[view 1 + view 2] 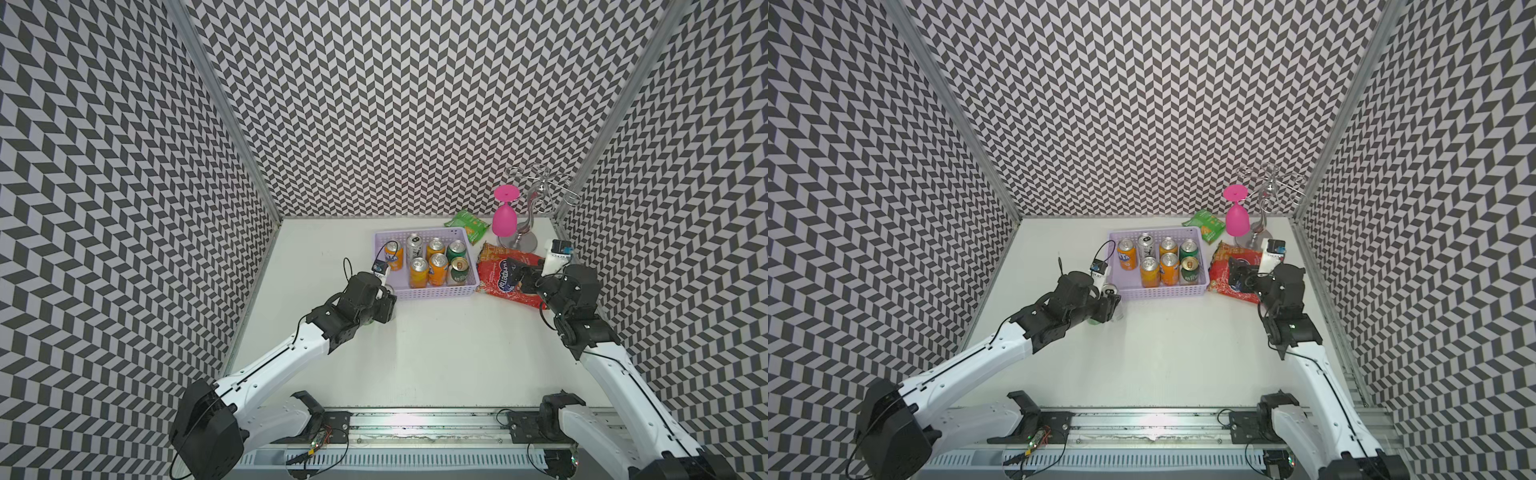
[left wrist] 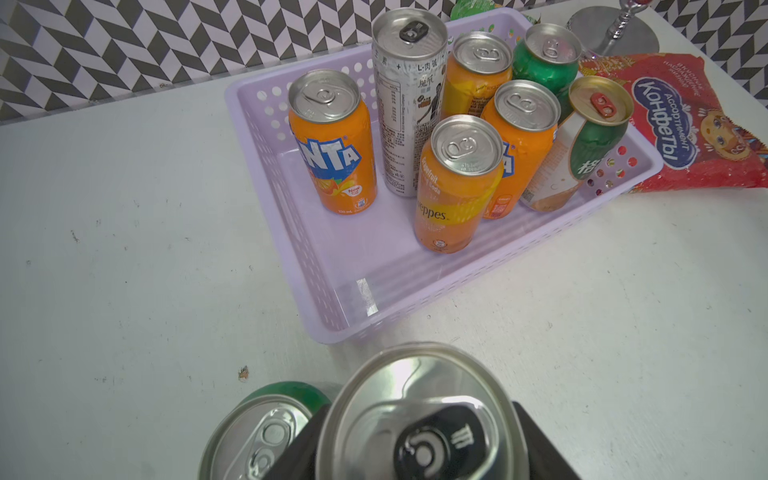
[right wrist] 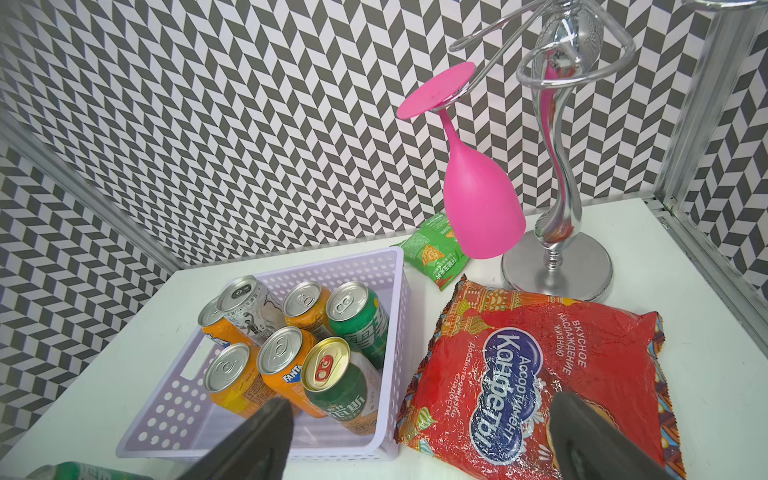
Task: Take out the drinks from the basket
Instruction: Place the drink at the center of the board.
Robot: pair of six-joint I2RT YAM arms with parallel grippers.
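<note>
- The left gripper (image 2: 415, 453) is clamped on a tall silver can (image 2: 415, 386), outside the basket (image 2: 299, 249) and near its corner. I cannot tell whether the can's foot is on the table (image 2: 124, 249).
- The right gripper (image 3: 419, 440) hangs empty with its jaws wide apart, above the red bag (image 3: 540, 353) just beside the basket.
- A green can (image 2: 257, 428) stands on the table just beside the can I hold. I worry that a finger swinging outward on release could knock it over. The slim can could also topple if I let it go off-vertical.
- Seven cans stand in the basket, crowded toward the side by the red bag. The gaps look too tight for fingers, so I could bump a neighbour while reaching for one.
- The gold-topped can (image 2: 590, 124) leans, so a straight-down grip may slip off it.
- The basket looks light, so I think a can catching on its wall could drag it along.
- The right arm could snag the crinkly bag on its way in.
- An orange can (image 2: 332, 141) shows "NTA" and "330 mL", and the right wrist view shows "FANTA" on another (image 3: 291, 376).
- A paler orange can (image 2: 457, 183) reads "Grapefruit soda" and "eppes".
- The red bag reads "Конфеты" and "Ассортимент".
- The silver can inside the basket (image 2: 407, 108) and the green ones carry Chinese print.
</note>
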